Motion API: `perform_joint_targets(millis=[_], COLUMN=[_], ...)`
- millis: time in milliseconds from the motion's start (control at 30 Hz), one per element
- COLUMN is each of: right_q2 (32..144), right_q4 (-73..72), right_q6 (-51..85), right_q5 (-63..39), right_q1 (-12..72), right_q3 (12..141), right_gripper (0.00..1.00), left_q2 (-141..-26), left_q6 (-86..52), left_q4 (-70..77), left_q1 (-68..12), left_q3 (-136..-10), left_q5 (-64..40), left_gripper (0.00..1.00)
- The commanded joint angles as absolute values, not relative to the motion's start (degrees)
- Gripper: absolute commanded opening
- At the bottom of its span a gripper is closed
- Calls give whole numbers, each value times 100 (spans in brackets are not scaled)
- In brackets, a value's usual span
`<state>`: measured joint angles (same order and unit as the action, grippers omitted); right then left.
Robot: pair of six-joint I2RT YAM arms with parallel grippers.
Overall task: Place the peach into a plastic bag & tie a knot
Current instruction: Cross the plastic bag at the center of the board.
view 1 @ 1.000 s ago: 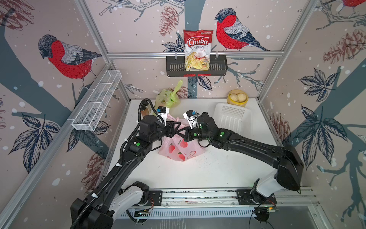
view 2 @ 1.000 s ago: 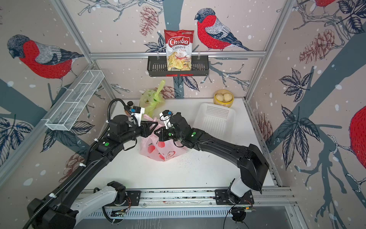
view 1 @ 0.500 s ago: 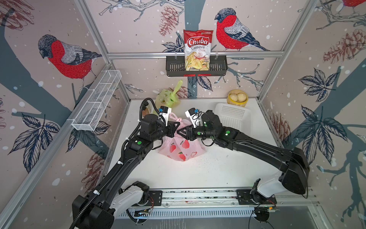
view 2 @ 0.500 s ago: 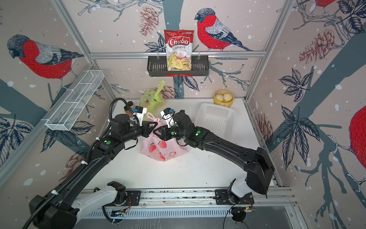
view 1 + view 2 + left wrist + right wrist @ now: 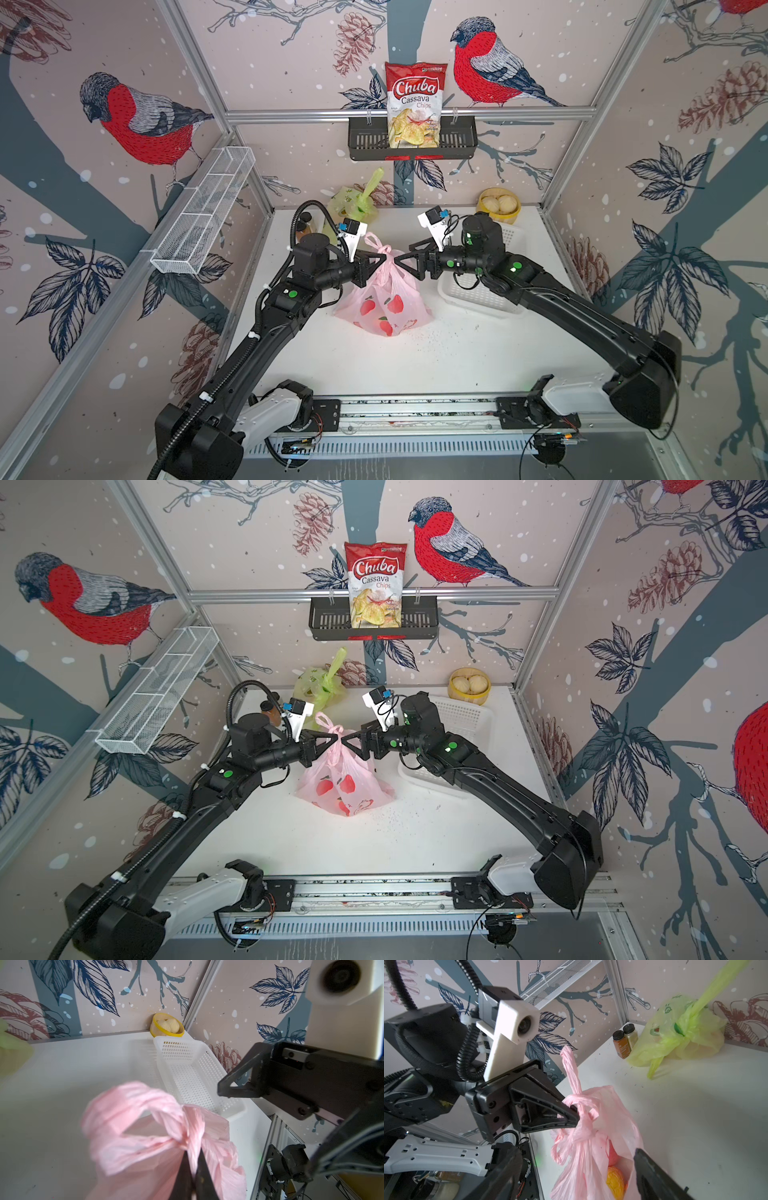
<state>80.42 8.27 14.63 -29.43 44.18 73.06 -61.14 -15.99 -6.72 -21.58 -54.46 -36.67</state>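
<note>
A pink plastic bag (image 5: 382,303) printed with red fruit stands mid-table in both top views (image 5: 340,779). Its twisted handles form a knot (image 5: 577,1103) at the top. My left gripper (image 5: 383,259) is shut on a handle strand just below that knot, seen close up in the left wrist view (image 5: 193,1152). My right gripper (image 5: 397,262) hangs open just right of the knot, its fingers spread to either side of the bag's upper part (image 5: 577,1153) without pinching it. The peach (image 5: 614,1180) shows yellow-orange through a gap in the bag.
A white basket (image 5: 482,291) lies under my right arm, with a yellow bowl (image 5: 498,203) behind it. A tied green bag (image 5: 355,203) and two spice jars (image 5: 623,1043) stand at the back left. A chips bag (image 5: 415,104) sits in a black wall shelf.
My right gripper has let go of the bag's handle, opened wide and drawn back to the right. My left gripper has shut on the handle by the knot.
</note>
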Motion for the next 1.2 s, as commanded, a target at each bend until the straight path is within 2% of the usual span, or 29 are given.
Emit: perform_joint_targets(millis=[0,267,600,667,867,900,1000,1033,1167], right_q2=[8367,8961,9200,9204,9211,9202,9190,9172,9123], right_q4=[913,1337,1871,1890,1924,1924,1959,1967,1922], right_q6=[967,689,474,482,553,565,562,554,554], right_q5=[-3428,-3845,-3443,-3336,-3123,-3101,-3105,-3123,-3222], right_q1=[4370,4561,4757,4747,4669,4658,4625,4623,4572], right_q3=[7534,7881,8060,8060,8169,8182,8205,8201,8165], right_gripper=[85,80,56,49,18,16,9,7,2], left_q2=[-6145,-6227,-6262,-6249,-6210,-6206,-6107,-6047,-5737], left_q6=[-1538,-1575,-1574,-1574,-1575,-1577,-1524,-1495,-1446], left_q4=[-328,-259,-264,-272,-349,-399,-634,-716,-963], left_q1=[-2145,-2137,-2127,-2127,-2119,-2116,-2111,-2109,-2109], left_q3=[-5524,-5520,-5521,-5520,-5521,-5529,-5538,-5534,-5417], left_q5=[-4063,-4026,-4039,-4028,-3992,-3954,-3778,-3697,-3252], left_gripper=[0,0,0,0,0,11,56,63,75])
